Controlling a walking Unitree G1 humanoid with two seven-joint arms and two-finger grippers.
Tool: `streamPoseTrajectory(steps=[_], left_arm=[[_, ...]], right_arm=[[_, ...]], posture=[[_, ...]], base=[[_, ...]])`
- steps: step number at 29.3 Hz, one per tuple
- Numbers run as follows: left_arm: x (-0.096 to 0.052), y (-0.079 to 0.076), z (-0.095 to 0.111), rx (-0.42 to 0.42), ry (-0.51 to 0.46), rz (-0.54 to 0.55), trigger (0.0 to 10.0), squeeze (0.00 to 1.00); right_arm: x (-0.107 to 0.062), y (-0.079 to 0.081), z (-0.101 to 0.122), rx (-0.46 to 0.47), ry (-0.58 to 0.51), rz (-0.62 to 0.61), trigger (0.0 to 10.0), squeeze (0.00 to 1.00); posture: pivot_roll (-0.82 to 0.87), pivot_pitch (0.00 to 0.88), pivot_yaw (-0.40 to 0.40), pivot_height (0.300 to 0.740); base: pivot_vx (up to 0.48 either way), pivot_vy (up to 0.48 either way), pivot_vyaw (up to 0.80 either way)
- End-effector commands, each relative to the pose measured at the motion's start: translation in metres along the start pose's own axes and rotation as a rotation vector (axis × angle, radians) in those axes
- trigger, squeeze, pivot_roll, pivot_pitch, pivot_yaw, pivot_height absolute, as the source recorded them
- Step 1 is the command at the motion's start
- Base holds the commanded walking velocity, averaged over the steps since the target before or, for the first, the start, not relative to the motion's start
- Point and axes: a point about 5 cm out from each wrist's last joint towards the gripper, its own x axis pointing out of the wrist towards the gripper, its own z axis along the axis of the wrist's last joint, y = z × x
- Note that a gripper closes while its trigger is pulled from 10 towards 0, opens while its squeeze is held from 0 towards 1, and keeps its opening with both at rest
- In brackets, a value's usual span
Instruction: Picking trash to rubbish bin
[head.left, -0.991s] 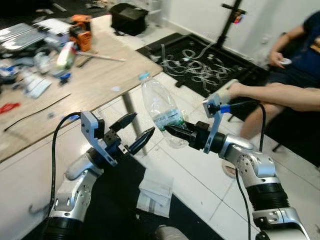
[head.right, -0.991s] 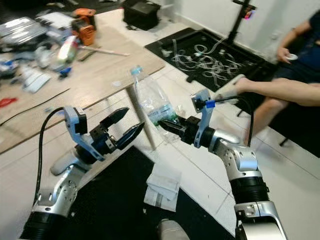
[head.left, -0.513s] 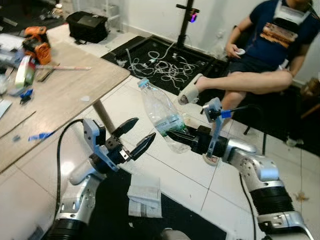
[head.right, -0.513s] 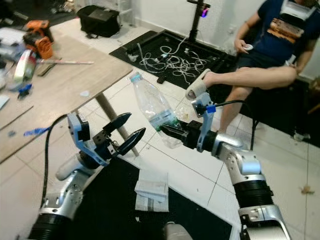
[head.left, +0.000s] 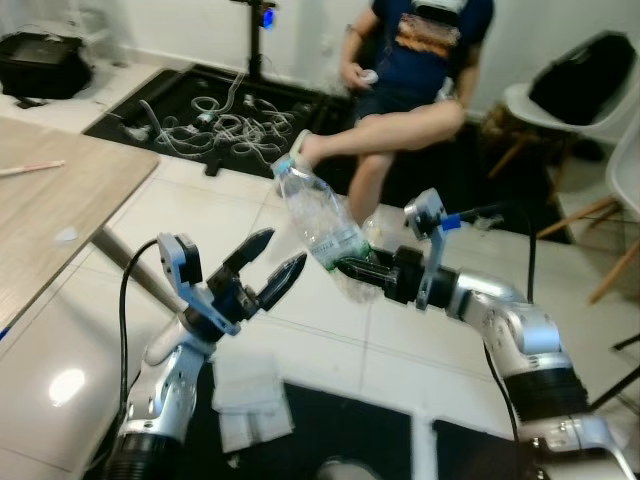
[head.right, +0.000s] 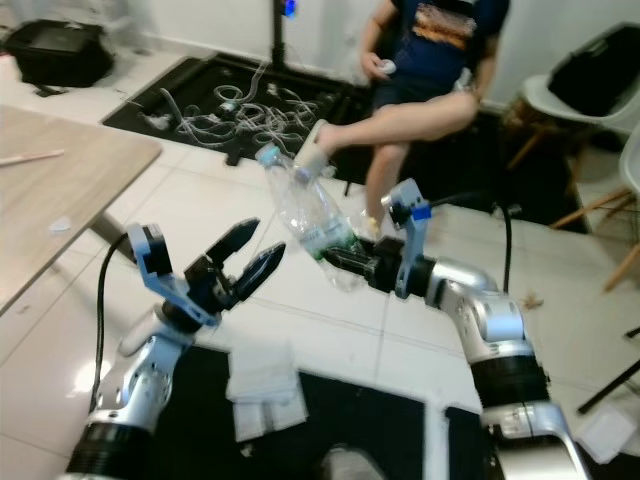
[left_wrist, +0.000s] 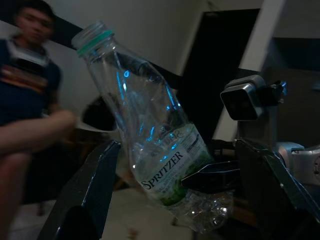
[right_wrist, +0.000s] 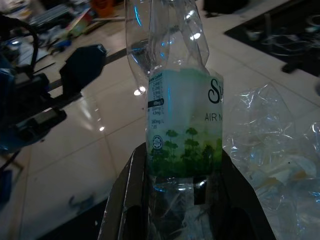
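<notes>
Between the two arms, held above white floor tiles (head.left: 330, 335): one clear plastic bottle (head.left: 318, 222), crumpled, green label, tilted with its cap away from the right claw (head.left: 350, 270). Right claw: arm bent at the elbow, forearm reaching inward, fingers clamped on the bottle's lower end. Left claw (head.left: 268, 267): raised, fingers spread, holding nothing, just beside the bottle. Beyond the bottle: a seated person (head.left: 415, 75). Outward of the left claw: wooden table (head.left: 50, 215) edge. Below the left claw: white paper (head.left: 245, 405) on the floor.
</notes>
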Motion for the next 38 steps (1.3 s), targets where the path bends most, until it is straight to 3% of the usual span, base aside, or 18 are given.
streamPoseTrajectory(steps=[1,38], left_arm=[[-0.0002,0.0000,-0.0025,-0.019,0.005,-0.002,10.0,0.00],[-0.0003,0.0011,-0.0032,-0.011,0.008,-0.003,10.0,0.00]], right_arm=[[-0.0011,-0.0007,-0.0016,-0.001,0.005,-0.003,10.0,0.00],[-0.0005,-0.0007,-0.0024,-0.017,0.017,-0.004,10.0,0.00]], posture=[[0.01,0.000,-0.070,0.740],[0.01,0.000,-0.069,0.740]], base=[[0.000,0.000,-0.78],[0.000,0.000,-0.79]])
